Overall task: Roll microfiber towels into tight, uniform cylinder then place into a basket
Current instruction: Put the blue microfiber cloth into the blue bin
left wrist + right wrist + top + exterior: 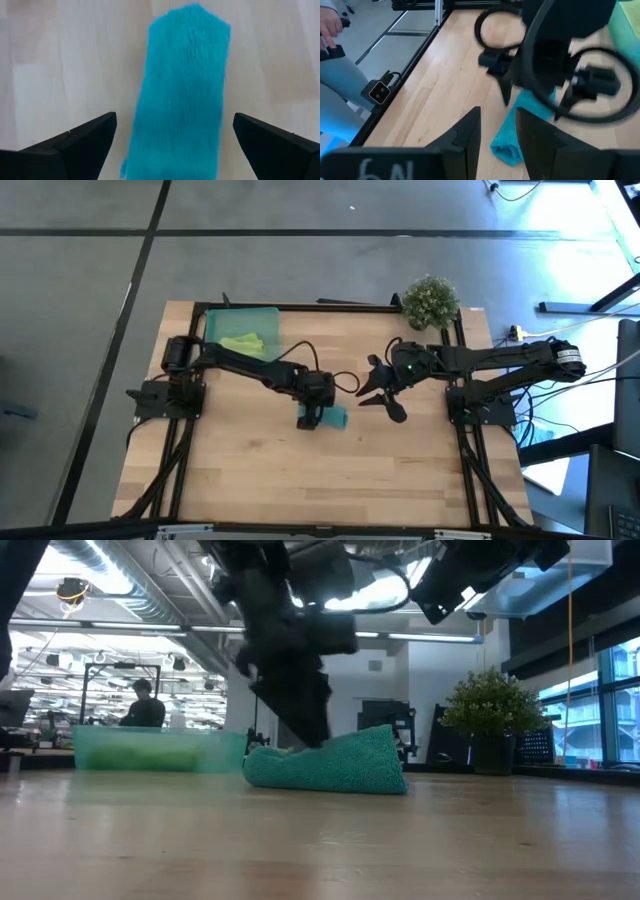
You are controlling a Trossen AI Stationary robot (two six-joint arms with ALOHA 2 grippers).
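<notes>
The lime-green microfiber towel (245, 343), a crumpled soft bundle rather than a crisp cylinder, already lay inside the shallow translucent teal-green plastic basket (268, 317) at the far left corner of the pale wooden tabletop (250, 470), so one half of the task looked finished. The smaller teal microfiber towel (330, 765) lay near the middle of the tabletop as a short, plush, loosely rolled cylinder with a nubby pile (one end looked thicker than the other in the low view), and it had yet to reach the basket. The left gripper (175, 137) hung directly over that roll with its dark, wedge-shaped fingers (85, 135) spread wide on either side of it, touching nothing and gripping nothing. The right gripper (385, 392) waited just beside the roll toward the right edge, its matte black fingers partly apart and empty. Judging from this, the roll might want tightening before being picked up and carried to the basket. A small leafy potted plant (430, 302) stood at the far right corner.
</notes>
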